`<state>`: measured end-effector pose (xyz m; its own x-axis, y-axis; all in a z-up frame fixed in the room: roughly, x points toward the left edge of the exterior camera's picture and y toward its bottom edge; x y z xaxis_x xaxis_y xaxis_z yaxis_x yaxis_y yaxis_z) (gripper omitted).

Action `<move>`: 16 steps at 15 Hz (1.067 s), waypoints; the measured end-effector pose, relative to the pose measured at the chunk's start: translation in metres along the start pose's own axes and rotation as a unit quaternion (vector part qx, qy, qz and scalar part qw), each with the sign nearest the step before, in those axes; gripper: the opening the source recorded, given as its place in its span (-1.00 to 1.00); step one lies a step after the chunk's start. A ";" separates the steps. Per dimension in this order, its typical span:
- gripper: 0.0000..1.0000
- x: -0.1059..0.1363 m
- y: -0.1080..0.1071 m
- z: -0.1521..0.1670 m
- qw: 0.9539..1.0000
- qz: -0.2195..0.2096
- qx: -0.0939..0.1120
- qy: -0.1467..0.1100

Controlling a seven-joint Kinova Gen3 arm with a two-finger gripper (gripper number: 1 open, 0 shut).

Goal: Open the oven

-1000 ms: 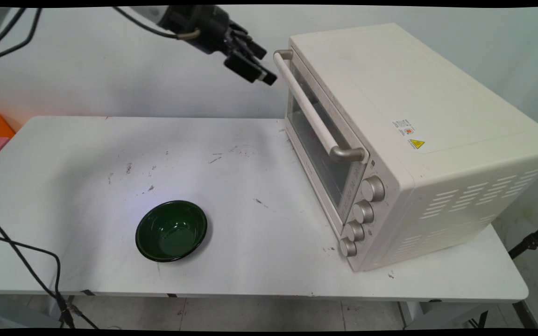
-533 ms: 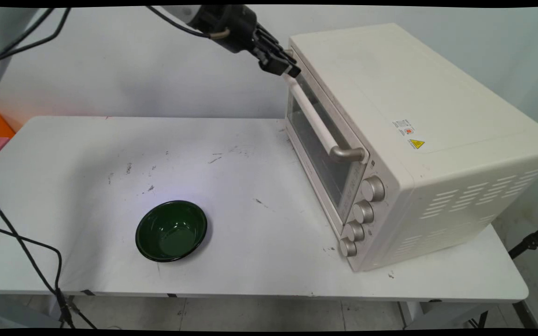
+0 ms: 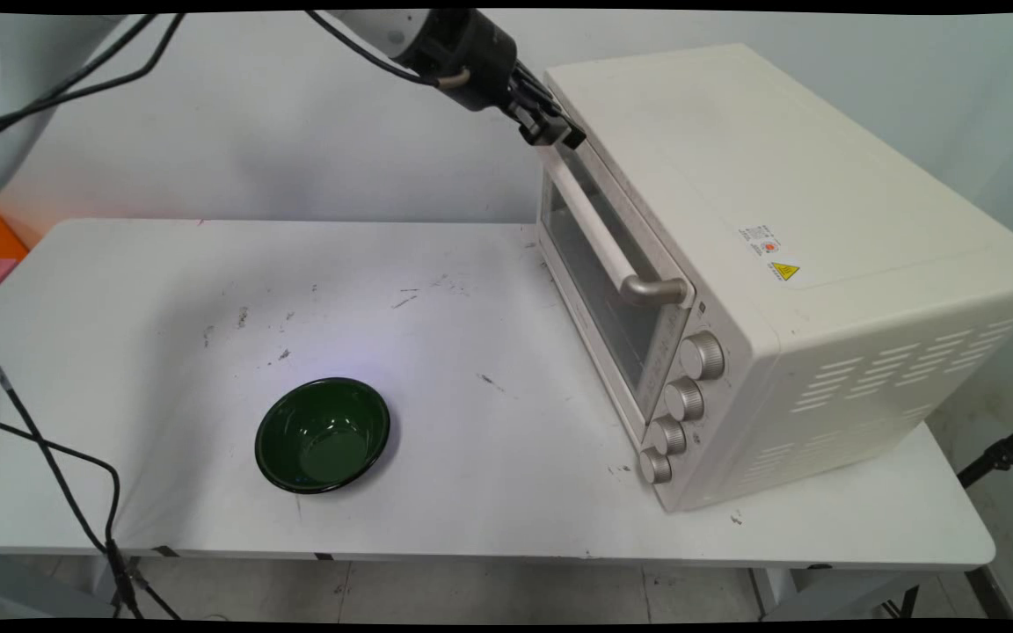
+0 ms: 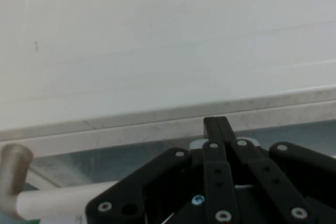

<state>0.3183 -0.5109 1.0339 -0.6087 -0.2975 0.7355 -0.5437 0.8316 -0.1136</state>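
Cream toaster oven (image 3: 779, 264) is the landmark. Gripper (image 3: 559, 134), fingers pressed together with nothing between, sits at the oven door's top far corner, above the handle (image 3: 590, 224). Green bowl (image 3: 323, 434) well left of the oven on the white table (image 3: 163, 290).

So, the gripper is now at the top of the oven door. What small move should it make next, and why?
Probably a short pull away from the oven, toward the table's open side. The gripper, fingers together, sits at the top edge of the closed door, above the handle, so the door may tip open.
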 end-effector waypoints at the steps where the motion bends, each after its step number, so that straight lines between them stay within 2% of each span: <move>1: -1.00 0.000 0.000 0.003 1.000 0.000 0.001 -0.002; 10: -1.00 -0.007 0.002 0.023 1.000 -0.002 0.006 -0.024; 16: -1.00 -0.014 0.003 0.024 0.999 -0.006 0.006 -0.032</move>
<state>0.3116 -0.5150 1.0072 -0.6372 -0.3368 0.6932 -0.5575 0.8224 -0.1129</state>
